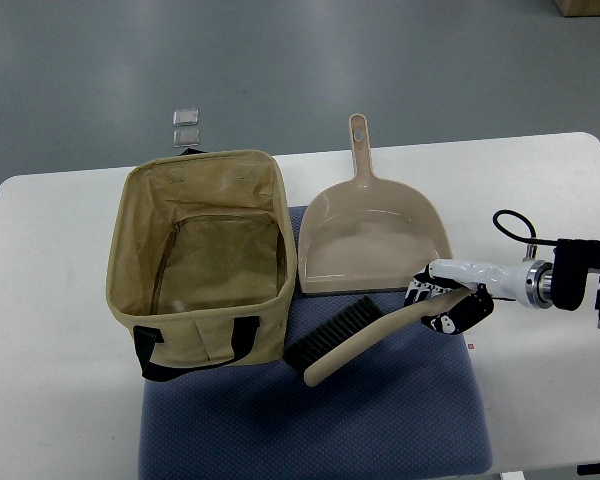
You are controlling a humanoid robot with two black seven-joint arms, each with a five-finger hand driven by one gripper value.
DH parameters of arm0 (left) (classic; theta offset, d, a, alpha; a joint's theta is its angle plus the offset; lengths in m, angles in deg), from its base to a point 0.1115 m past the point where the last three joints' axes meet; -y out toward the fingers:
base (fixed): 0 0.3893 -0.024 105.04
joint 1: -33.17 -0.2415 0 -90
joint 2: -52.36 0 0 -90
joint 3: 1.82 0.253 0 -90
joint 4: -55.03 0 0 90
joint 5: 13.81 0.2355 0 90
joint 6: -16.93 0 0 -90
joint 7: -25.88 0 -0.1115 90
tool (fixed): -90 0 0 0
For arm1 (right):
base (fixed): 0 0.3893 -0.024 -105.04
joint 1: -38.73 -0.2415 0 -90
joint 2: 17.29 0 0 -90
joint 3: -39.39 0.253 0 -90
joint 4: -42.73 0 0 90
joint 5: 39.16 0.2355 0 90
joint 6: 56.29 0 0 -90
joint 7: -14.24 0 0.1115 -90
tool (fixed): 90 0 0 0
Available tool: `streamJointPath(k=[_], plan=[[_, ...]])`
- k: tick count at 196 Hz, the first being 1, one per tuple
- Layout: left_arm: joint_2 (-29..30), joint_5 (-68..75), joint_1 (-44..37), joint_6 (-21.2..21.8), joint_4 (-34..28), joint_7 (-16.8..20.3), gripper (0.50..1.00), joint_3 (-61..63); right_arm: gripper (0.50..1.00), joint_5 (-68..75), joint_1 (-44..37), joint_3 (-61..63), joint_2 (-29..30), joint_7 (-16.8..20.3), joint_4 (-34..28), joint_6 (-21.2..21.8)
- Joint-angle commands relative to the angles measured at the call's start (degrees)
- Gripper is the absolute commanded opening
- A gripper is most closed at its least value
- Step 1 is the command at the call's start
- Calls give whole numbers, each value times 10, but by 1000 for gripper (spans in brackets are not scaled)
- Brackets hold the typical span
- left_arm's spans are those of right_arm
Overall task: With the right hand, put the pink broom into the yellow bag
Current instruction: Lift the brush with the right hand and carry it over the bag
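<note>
Fabric walls of the yellow bag (205, 255) stand open at the left of the white table (50, 220), its mouth facing up and black handles (195, 350) hanging over its near side. The bag sits partly on a blue mat (380, 420). Just right of it, the pink broom (355, 335) lies tilted on the mat, its dark bristles close to the bag's near corner and its handle rising rightward. Beyond the broom, a dustpan (372, 240) rests flat, its handle pointing away. At the right, the right hand (450, 300) has its fingers curled around the broom's handle end, gripping it.
</note>
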Motion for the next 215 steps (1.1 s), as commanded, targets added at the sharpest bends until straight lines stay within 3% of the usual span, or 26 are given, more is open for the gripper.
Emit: streamJointPath(k=[1,107,139,166,215], plan=[[0,0,0,0,1,0,1000,0,500,5,-3,8,-16,-1,-2,3],[0,0,0,-1,5,0,1000,1,500,10,-33,72,-124,-40,-15,23],[0,1,0,-1,7,0,1000,1,500,22,-32,129,-152,-41,-14,51],[0,2,0,-1,8,0,1000,0,500,51,-43,188,-151,-35,-14,64],[0,2,0,-2,15,0,1000,0,500,127,-145,187,-103,-23,29,79]])
